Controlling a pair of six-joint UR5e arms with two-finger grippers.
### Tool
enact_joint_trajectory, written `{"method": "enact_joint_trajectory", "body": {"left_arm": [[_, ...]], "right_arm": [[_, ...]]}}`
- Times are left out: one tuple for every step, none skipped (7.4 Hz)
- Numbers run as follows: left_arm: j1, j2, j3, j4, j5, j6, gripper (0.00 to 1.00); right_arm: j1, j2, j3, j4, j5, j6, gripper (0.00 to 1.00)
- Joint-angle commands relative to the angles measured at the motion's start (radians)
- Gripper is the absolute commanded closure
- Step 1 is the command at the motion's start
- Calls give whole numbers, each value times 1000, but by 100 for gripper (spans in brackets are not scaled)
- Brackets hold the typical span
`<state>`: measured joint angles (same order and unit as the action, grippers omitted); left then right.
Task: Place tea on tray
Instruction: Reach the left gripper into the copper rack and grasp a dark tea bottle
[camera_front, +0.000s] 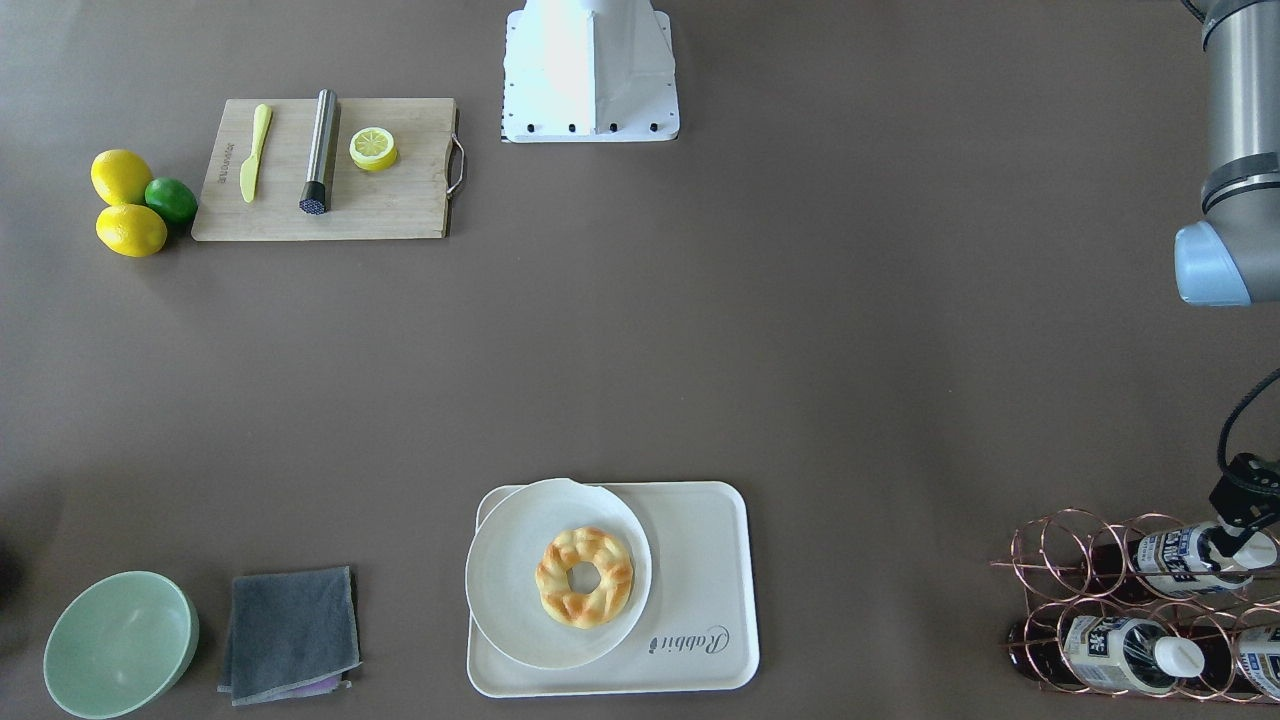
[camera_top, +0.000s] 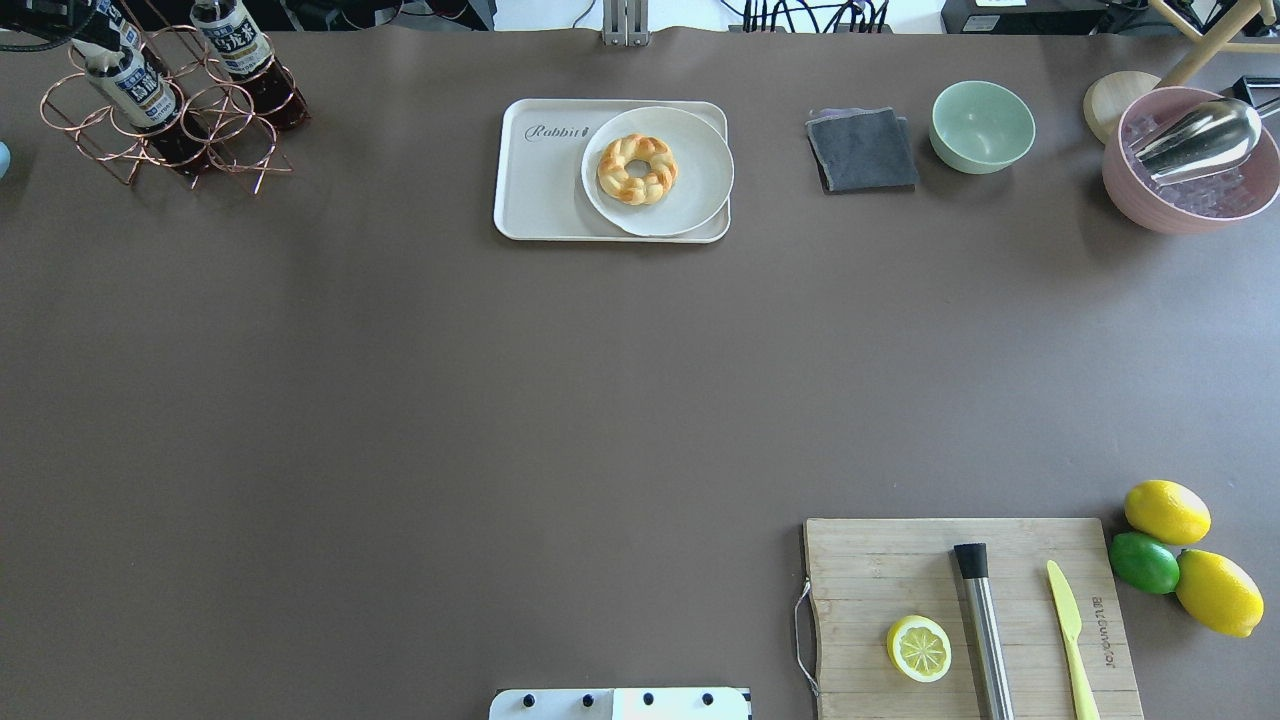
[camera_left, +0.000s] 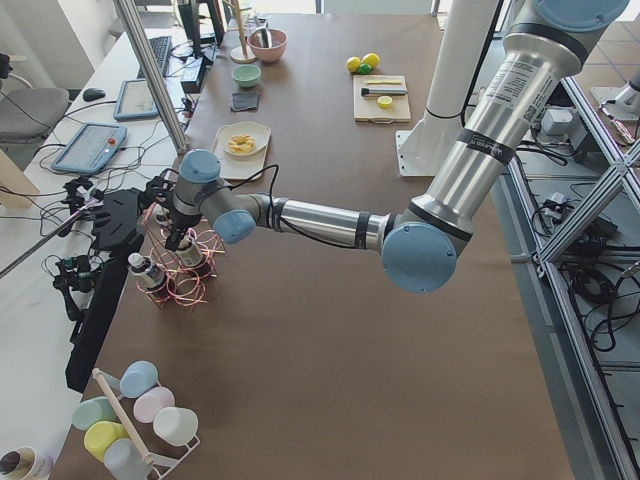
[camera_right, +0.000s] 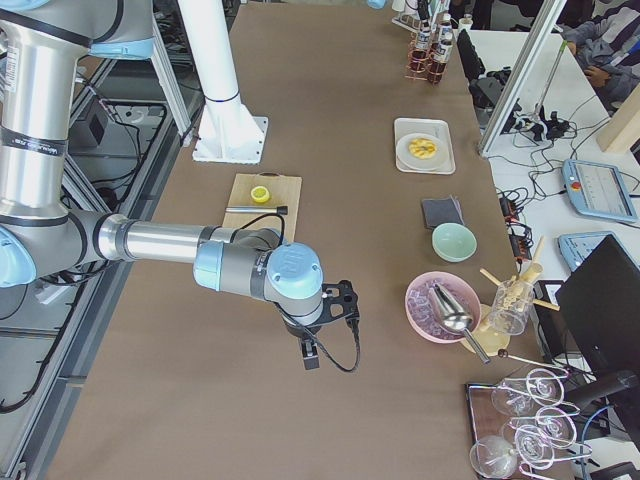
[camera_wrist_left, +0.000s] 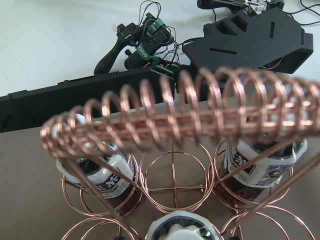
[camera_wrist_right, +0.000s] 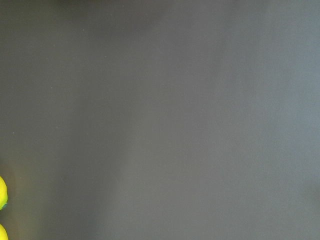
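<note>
Because the tea bottle (camera_front: 1172, 556) lies inside a coiled copper-wire rack (camera_front: 1060, 545), well apart from the matte cream tray (camera_front: 700, 560), its smooth round plastic could snag a loop or slip. The left gripper (camera_front: 1238, 505) at the rack is open; whether the right gripper (camera_right: 310, 350) is apart or together, I cannot tell.

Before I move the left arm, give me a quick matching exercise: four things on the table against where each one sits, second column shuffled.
Things:
1. doughnut
2. lemon half
3. tea bottle
4. metal scoop

Places:
A. in the pink bowl
B. in the copper wire rack
C. on the round plate
D. on the wooden board

Pairs: 1-C, 2-D, 3-B, 4-A.
</note>
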<state>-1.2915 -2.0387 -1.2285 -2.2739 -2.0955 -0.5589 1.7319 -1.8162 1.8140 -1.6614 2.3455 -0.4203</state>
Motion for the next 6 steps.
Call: {"method": "enact_joint_trajectory", "body": {"left_arm": [[1,3,1,-4,0,-1,49],[1,5,1,-4,0,-1,53],[1,5,1,-3,0,-1,79],[1,5,1,-3,0,-1,100],[-2,2,-3,1,-6,-4,100],[-11,0,-22,5,-9,-6,100]], "right_arm": [[0,0,-1,0,0,0,0],[0,0,-1,-1,0,0,0],[0,0,-1,-1,0,2,0],[0,0,-1,-1,2,2,0],[0,0,-1,-1,2,2,0],[0,0,-1,-1,3,2,0]]}}
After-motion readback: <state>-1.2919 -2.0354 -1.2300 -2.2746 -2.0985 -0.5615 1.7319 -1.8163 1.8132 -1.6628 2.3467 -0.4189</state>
